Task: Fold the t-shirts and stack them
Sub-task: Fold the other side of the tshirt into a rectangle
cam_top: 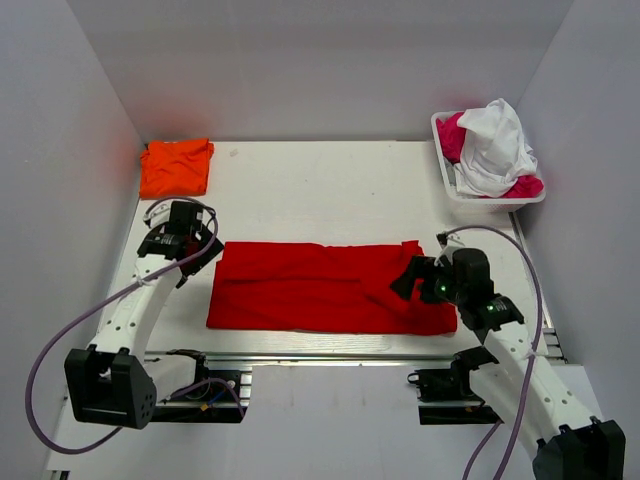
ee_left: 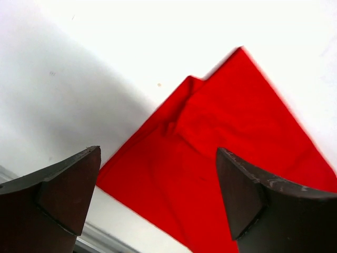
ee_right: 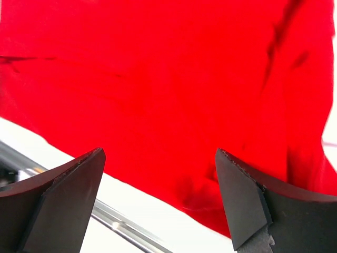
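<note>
A bright red t-shirt (cam_top: pixel 330 287) lies in the middle of the table as a long flat band, slightly wrinkled at its right end. The orange t-shirt (cam_top: pixel 176 167) rests folded at the back left corner. My left gripper (cam_top: pixel 196 258) hovers open just off the red shirt's left end, with nothing between its fingers. In the left wrist view the red t-shirt (ee_left: pixel 221 147) spreads below the left gripper (ee_left: pixel 158 195). My right gripper (cam_top: pixel 408 278) stands open over the shirt's right end. In the right wrist view the red t-shirt (ee_right: pixel 158 79) fills the frame above the right gripper (ee_right: pixel 158 197), which holds nothing.
A white basket (cam_top: pixel 490 197) at the back right holds white and pink cloth. A metal rail (cam_top: pixel 300 355) runs along the table's near edge, close to the red shirt's front hem. White walls enclose the table on three sides.
</note>
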